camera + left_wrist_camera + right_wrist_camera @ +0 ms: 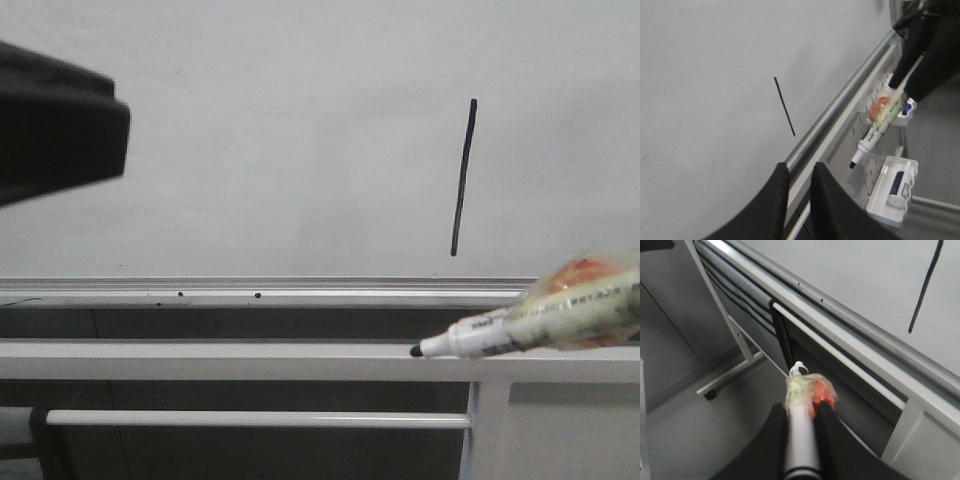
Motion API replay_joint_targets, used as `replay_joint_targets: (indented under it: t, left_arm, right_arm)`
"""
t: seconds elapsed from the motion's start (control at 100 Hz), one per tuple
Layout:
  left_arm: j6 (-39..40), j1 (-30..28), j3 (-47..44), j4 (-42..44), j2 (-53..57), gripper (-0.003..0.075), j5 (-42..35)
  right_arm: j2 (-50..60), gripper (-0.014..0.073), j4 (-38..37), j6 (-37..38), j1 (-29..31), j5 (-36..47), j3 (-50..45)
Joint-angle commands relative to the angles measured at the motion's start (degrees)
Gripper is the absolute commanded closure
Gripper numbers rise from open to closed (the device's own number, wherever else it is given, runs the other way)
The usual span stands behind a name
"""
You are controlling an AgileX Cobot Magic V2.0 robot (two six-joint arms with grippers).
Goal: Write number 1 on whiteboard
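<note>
White fills most of the front view: the whiteboard (pixel 250 170) is a plain glossy sheet with a silver edge rail (pixel 260 292) along its lower side. On it, right of centre, stands the number 1 (pixel 462 178), a thin black stroke leaning slightly, its lower end stopping just above the rail. The same stroke shows in the left wrist view (pixel 784 106) and at the edge of the right wrist view (pixel 925 287).

Below and to the right of the stroke, apart from the board, is the marker (pixel 520 325): white body, black tip pointing left, a wad of yellowish tape with something orange under it wrapped round the barrel. Its tip sits in front of the upper of two white horizontal bars (pixel 200 360) under the rail (touching or not, I cannot tell). The right end effector (pixel 801 412) pinches the marker, its dark fingers pressed to either side of the taped barrel.

The left end effector (pixel 799 182) holds nothing; its two dark fingers stand nearly together with only a narrow slit between, hovering close to the rail. In the front view it is a dark blur at the upper left (pixel 55 125). Further off, the left wrist view shows a white holder (pixel 892 190) on a perforated panel
</note>
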State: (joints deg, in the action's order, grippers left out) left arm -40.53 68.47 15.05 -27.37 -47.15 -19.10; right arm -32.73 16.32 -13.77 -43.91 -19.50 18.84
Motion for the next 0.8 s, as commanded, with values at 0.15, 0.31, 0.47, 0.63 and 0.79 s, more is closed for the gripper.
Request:
replay_joint_targets:
  t: [0.15,0.31,0.47,0.63,0.79]
  left_arm:
    - [0.2,0.4,1.9,4.4,-2.1,0.0402,0.2]
    - [0.2,0.4,3.8,6.4,-8.4,0.0402,0.5]
    - [0.2,0.4,5.5,5.4,-13.4,0.0405,-0.2]
    - [0.2,0.4,5.5,3.6,-15.6,0.0405,-3.6]
    - [0.2,0.4,5.5,3.5,-17.4,0.0405,-7.8]
  right_arm:
    - [-8.9,0.0657,0.6,0.1,-0.1,-2.5,10.4]
    - [-15.3,0.0657,0.6,1.6,-0.1,-6.1,16.6]
    - [-18.5,0.0652,-1.3,4.8,-0.1,-7.6,19.6]
    - [-18.9,0.0652,-7.0,11.9,-0.1,-8.1,19.8]
    - [-19.0,0.0652,-8.3,15.5,-0.1,-9.2,20.9]
